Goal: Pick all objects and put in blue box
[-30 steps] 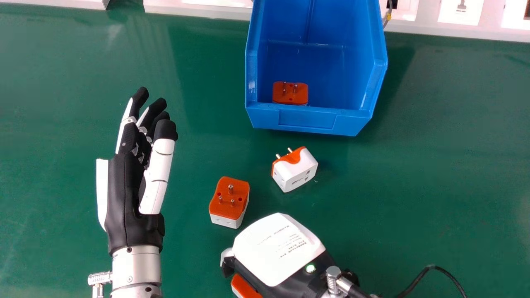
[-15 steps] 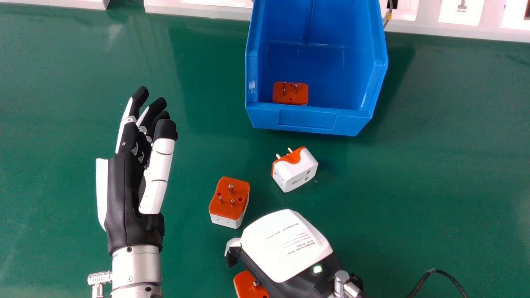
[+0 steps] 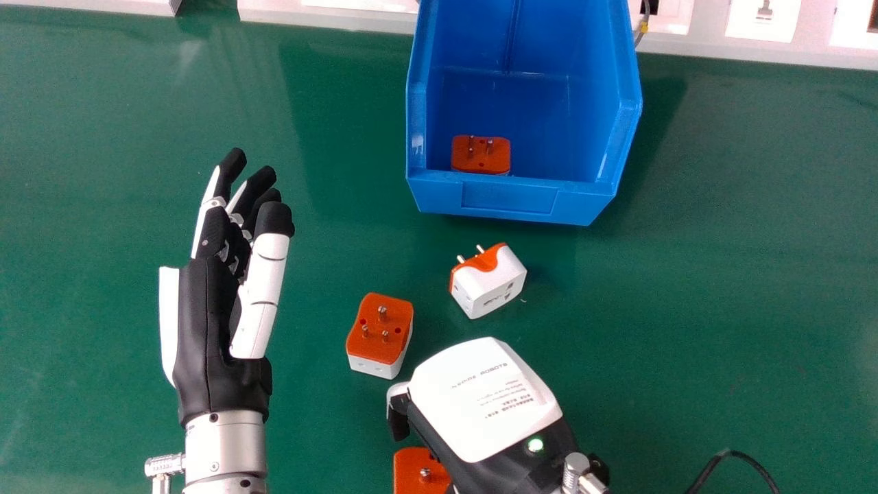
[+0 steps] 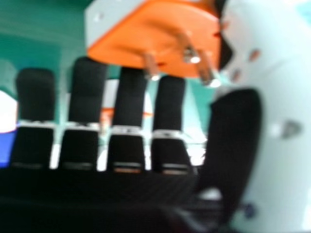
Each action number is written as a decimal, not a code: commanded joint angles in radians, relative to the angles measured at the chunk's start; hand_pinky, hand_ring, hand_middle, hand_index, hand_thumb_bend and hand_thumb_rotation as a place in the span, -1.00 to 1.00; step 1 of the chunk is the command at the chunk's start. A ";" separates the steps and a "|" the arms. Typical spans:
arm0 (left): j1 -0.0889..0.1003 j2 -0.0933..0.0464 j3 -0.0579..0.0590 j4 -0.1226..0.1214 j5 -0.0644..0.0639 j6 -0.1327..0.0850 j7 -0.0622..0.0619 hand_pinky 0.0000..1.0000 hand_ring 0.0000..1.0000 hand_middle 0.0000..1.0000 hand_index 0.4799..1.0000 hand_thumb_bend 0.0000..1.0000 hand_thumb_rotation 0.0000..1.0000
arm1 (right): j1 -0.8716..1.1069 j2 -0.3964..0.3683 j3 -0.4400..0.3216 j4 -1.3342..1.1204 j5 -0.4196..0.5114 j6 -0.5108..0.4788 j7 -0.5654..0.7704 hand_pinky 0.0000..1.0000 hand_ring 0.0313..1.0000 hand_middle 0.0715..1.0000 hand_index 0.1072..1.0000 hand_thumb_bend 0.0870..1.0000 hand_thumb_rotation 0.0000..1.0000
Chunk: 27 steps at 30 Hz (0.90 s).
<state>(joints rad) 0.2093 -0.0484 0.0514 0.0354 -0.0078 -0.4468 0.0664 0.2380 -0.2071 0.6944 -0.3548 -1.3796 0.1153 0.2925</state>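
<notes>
Lab or workshop, from green worktop point(image 3: 720, 274) and white socket panel point(image 3: 761, 29)

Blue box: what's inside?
One plug adapter in the blue box, orange pronged face up, close behind the front wall. That wall covers most of its lower body and the floor strip right behind it, so can't say what's there.

Smooth, glossy plastic: box point(image 3: 583, 204), upper centre. Plastic shells with shiny metal pins point(image 3: 382, 313): plug adapters point(image 3: 374, 346), centre to lower centre. Tabletop point(image 3: 720, 274): smooth, faintly glossy. Left forearm point(image 3: 225, 446), lower left: satin metal.
</notes>
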 commanded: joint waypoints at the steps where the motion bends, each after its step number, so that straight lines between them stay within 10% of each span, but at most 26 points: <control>1: 0.003 -0.003 -0.008 -0.026 0.005 -0.009 -0.004 0.59 0.74 0.75 0.66 0.50 0.56 | 0.004 0.003 0.007 -0.023 0.011 -0.010 -0.018 -0.47 -0.27 -0.03 0.03 0.07 -0.99; 27: 0.004 -0.004 -0.008 -0.023 0.000 -0.014 -0.007 0.59 0.74 0.75 0.66 0.50 0.56 | -0.001 -0.007 0.007 -0.030 0.048 -0.026 -0.033 -0.60 -0.33 -0.11 -0.03 -0.03 -1.00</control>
<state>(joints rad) 0.2110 -0.0483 0.0510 0.0299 -0.0086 -0.4463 0.0656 0.2381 -0.2141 0.6988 -0.3549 -1.3319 0.0970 0.2811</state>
